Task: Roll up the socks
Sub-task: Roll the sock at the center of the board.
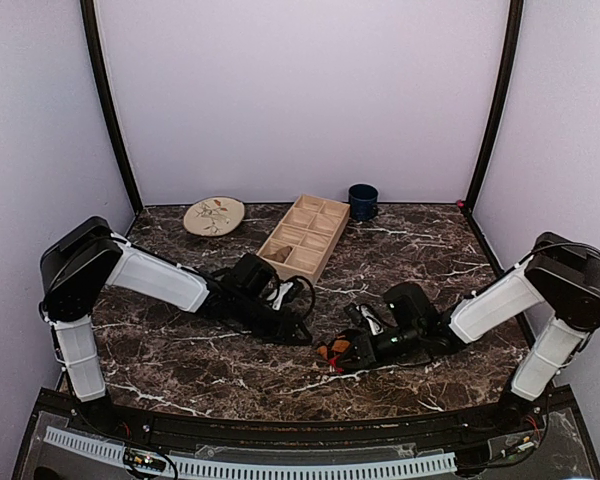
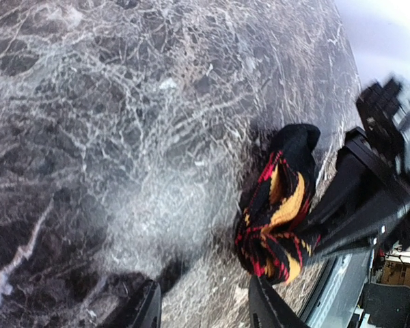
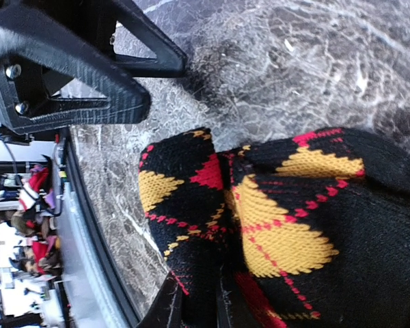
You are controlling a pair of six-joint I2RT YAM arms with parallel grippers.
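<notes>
The socks (image 1: 332,350) are a bunched black bundle with red and yellow argyle, lying on the dark marble table near its front edge. My right gripper (image 1: 348,352) is shut on the bundle. In the right wrist view its two fingers pinch a fold of the socks (image 3: 260,219) at the gripper (image 3: 195,304). My left gripper (image 1: 298,332) is open and empty, just left of the bundle. In the left wrist view the socks (image 2: 280,212) lie ahead and to the right of the left gripper (image 2: 205,304), not between its fingers. The right gripper's black fingers (image 2: 359,205) reach the bundle from the right.
A wooden compartment tray (image 1: 305,237) lies at the back middle, a patterned plate (image 1: 214,215) to its left, and a dark blue cup (image 1: 362,201) to its right. The table's front edge (image 3: 89,225) runs close to the socks. The left gripper's body (image 3: 68,68) is near.
</notes>
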